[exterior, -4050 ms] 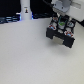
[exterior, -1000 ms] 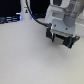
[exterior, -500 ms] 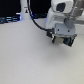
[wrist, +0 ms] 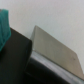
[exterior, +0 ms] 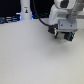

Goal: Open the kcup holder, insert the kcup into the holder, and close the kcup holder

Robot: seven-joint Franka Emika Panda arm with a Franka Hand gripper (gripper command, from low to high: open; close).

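In the exterior view my gripper [exterior: 66, 36] hangs low over the table at the back right. A small green patch, a finger pad, shows on the gripper. A dark mass right behind and below the fingers seems to be the black kcup holder [exterior: 59, 33], mostly hidden by the hand. The blurred wrist view shows the green finger pad [wrist: 4, 27] very close, next to a dark body with a flat grey face, the kcup holder [wrist: 52, 50]. Whether the drawer stands open or closed is not visible.
A tall white post stands at the back on the exterior view's left. A black cable [exterior: 44, 21] loops from the arm. The pale table [exterior: 30, 60] stretches toward the front.
The gripper has shifted slightly toward the exterior view's right over the last second. It has stayed low by the dark holder, with the green patch still at its fingers.
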